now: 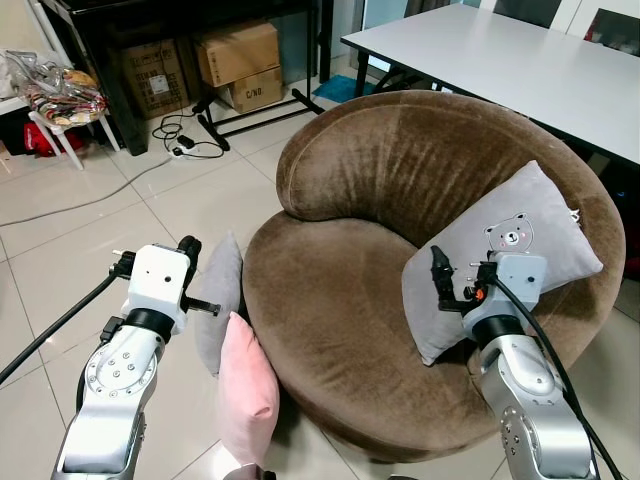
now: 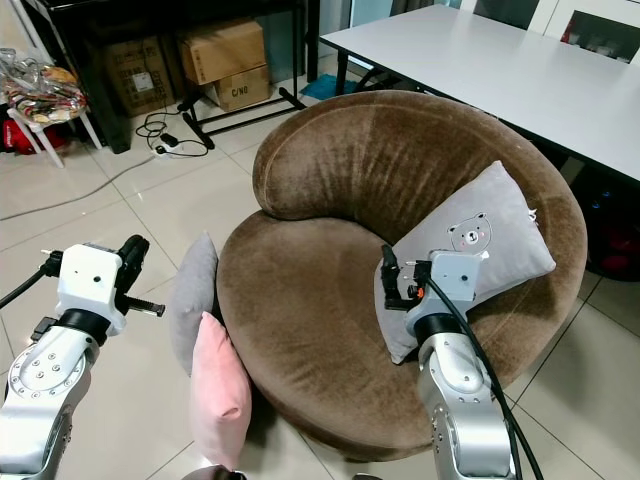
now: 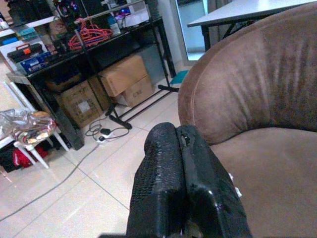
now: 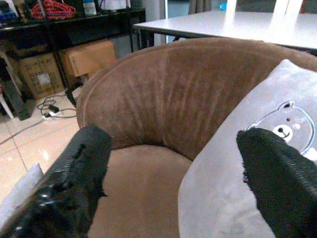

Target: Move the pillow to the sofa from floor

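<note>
Two soft pillows, pink (image 1: 246,392) and grey (image 1: 221,300), lean on the floor against the round brown velvet sofa (image 1: 330,290). Left gripper (image 3: 184,186) is closed and empty, right gripper (image 4: 173,168) spread wide; a shallow pinch on plush fabric could slip.

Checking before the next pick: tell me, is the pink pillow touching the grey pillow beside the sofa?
Touching. In the left eye view the pink pillow leans against the grey pillow, overlapping its lower edge with no floor showing between them.

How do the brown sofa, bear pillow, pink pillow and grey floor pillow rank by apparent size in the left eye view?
1. brown sofa
2. bear pillow
3. pink pillow and grey floor pillow: look alike, both partly hidden, so unranked.
</note>
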Tool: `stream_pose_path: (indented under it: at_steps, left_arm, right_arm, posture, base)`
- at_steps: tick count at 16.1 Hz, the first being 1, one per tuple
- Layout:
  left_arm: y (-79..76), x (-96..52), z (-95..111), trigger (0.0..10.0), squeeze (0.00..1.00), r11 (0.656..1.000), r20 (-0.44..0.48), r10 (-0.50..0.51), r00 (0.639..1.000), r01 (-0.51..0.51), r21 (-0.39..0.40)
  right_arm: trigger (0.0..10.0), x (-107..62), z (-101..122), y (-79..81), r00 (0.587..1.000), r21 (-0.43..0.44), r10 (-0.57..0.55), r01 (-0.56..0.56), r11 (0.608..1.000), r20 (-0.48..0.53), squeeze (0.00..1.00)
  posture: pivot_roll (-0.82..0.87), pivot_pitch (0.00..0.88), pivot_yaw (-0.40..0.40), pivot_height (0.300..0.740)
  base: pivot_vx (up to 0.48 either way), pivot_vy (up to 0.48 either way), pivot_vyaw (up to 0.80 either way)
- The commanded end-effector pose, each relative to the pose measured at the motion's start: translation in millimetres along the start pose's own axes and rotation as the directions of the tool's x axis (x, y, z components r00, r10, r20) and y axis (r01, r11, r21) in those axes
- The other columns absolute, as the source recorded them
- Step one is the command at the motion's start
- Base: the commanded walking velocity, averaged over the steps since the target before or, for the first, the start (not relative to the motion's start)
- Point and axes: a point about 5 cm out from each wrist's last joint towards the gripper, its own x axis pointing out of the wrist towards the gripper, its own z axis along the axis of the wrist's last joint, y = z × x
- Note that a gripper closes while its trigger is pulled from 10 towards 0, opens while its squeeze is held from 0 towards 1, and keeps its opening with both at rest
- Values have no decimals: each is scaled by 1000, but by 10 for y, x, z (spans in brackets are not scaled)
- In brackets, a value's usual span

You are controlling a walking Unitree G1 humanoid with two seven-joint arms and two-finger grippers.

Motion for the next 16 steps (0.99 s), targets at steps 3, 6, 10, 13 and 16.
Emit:
stream_pose_path:
  at_steps: [3, 6, 10, 13, 16]
  left_arm:
    - [15, 9, 44, 10000, 0, 1000, 18, 10, 1000, -10, 16]
    - [12, 34, 55, 10000, 0, 1000, 23, 16, 1000, -16, 14]
    - [17, 34, 57, 10000, 0, 1000, 26, 22, 999, -23, 14]
    - [23, 35, 58, 10000, 0, 1000, 27, 27, 999, -27, 14]
    - [22, 30, 58, 10000, 0, 999, 28, 30, 999, -30, 13]
  right_arm:
    - [10000, -17, 108, 11, 998, -25, 27, -26, 999, 59, 1000]
    - [10000, -3, 121, -30, 999, -32, 0, 2, 999, 54, 1000]
    - [10000, 25, 95, -43, 1000, -22, -14, 15, 1000, 26, 1000]
    - [10000, 38, 112, -54, 999, -53, -19, 21, 998, 36, 1000]
    - [10000, 36, 110, -84, 999, -36, -29, 30, 999, 24, 1000]
  posture:
    - [-76, 0, 9, 740]
    - [-77, 0, 7, 740]
    - [-71, 0, 2, 740]
    - [-72, 0, 0, 740]
    - [-70, 0, -6, 740]
  base:
    - [-170, 0, 0]
    - [-260, 0, 0]
    - [-251, 0, 0]
    - [-241, 0, 0]
    - [-241, 0, 0]
